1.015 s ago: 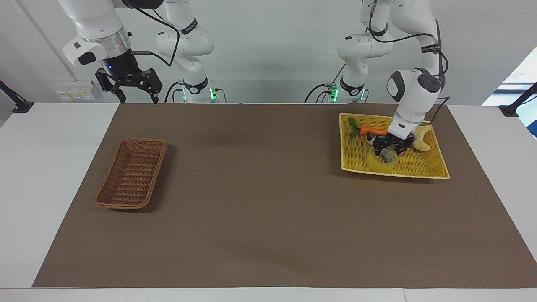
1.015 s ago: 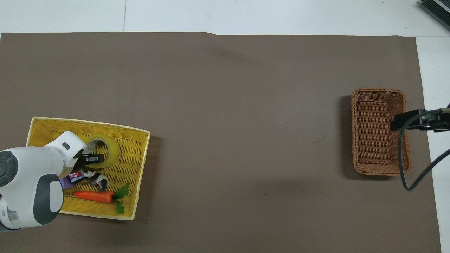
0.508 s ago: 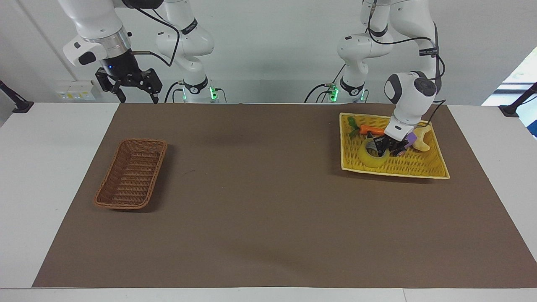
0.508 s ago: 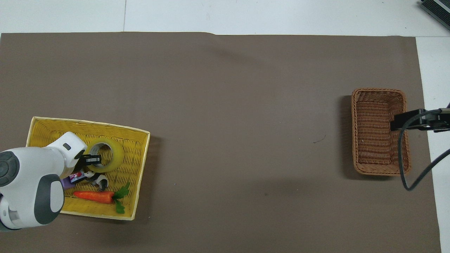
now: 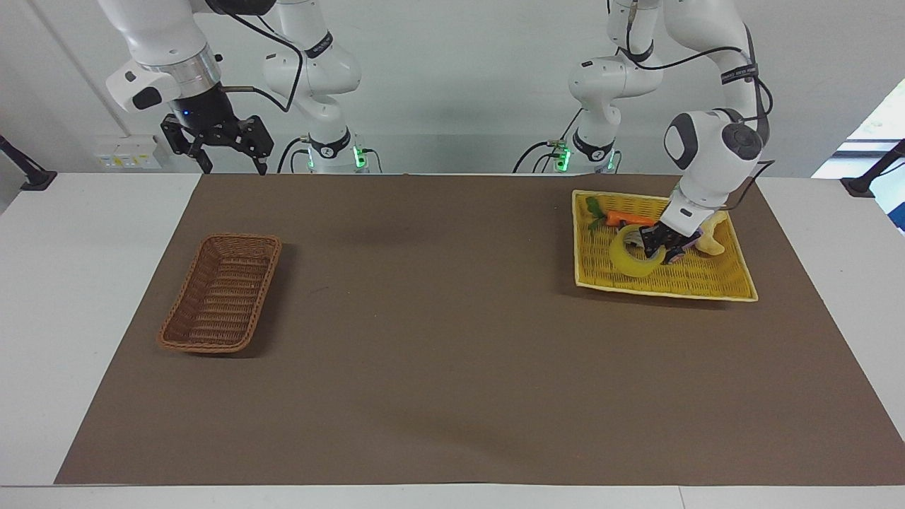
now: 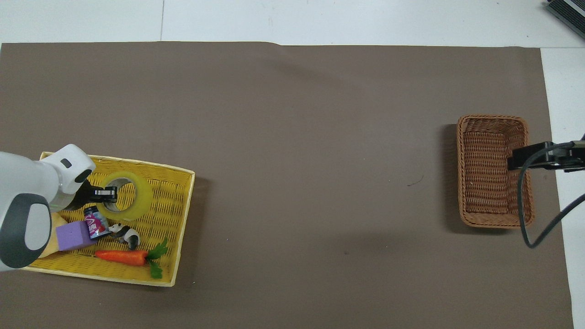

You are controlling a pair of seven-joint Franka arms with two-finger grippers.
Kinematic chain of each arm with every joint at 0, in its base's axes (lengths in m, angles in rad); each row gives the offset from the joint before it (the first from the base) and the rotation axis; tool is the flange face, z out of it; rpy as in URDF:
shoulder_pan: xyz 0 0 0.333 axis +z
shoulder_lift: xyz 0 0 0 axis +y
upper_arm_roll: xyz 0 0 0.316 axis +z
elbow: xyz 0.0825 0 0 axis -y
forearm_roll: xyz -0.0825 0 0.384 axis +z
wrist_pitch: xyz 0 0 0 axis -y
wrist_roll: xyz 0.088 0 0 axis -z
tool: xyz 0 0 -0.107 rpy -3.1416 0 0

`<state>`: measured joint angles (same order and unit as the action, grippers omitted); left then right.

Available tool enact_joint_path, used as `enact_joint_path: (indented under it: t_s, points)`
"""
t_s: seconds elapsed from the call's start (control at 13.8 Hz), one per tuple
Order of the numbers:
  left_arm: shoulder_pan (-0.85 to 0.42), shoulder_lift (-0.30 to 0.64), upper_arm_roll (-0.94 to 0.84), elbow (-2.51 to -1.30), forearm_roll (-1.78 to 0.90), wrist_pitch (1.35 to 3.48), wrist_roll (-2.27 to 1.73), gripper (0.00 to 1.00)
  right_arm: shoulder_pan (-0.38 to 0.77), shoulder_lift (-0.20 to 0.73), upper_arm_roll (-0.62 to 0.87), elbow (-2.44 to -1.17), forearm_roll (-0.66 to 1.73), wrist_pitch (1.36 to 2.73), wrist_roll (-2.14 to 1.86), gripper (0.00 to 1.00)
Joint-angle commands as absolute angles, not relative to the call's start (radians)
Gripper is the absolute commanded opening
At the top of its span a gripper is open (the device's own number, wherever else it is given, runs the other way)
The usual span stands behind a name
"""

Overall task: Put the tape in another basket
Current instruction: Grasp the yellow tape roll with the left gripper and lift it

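Starting at the right arm's end of your counter, the brown basket (image 5: pixel 220 293) holds nothing, and the right gripper (image 5: pixel 215 145) waits above the counter's edge with fingers apart. At the left arm's end, the yellow tray (image 5: pixel 714 281) holds a carrot (image 5: pixel 628 218), a purple block (image 6: pixel 72 235), a small can (image 6: pixel 93 222) and a panda figure (image 6: pixel 124 233). Over it your left gripper (image 5: pixel 659 248) is clamped on the wall of the tape (image 5: pixel 631 261), tilted with its hole facing up and toward the robots.

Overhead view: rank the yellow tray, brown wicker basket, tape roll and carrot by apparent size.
1. yellow tray
2. brown wicker basket
3. and 4. tape roll, shut in the left gripper, and carrot: alike.
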<state>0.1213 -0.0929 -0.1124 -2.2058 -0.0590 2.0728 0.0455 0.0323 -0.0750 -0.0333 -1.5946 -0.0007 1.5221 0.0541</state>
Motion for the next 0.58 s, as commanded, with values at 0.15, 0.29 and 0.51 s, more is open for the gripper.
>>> enact_joint_path:
  t_s: [0.15,0.29,0.51]
  points:
    - [0.135,-0.011,-0.114,-1.895,-0.019,1.776,0.051,0.00,0.023,-0.098,-0.026,-1.624,-0.011,1.546,0.054,1.00]
    - [0.132,0.043,-0.114,-1.754,-0.015,1.660,0.048,0.00,0.023,-0.098,-0.026,-1.624,-0.011,1.546,0.054,1.00]
    - [0.124,0.087,-0.114,-1.600,-0.011,1.536,0.046,0.00,0.023,-0.100,-0.026,-1.624,-0.011,1.543,0.054,1.00]
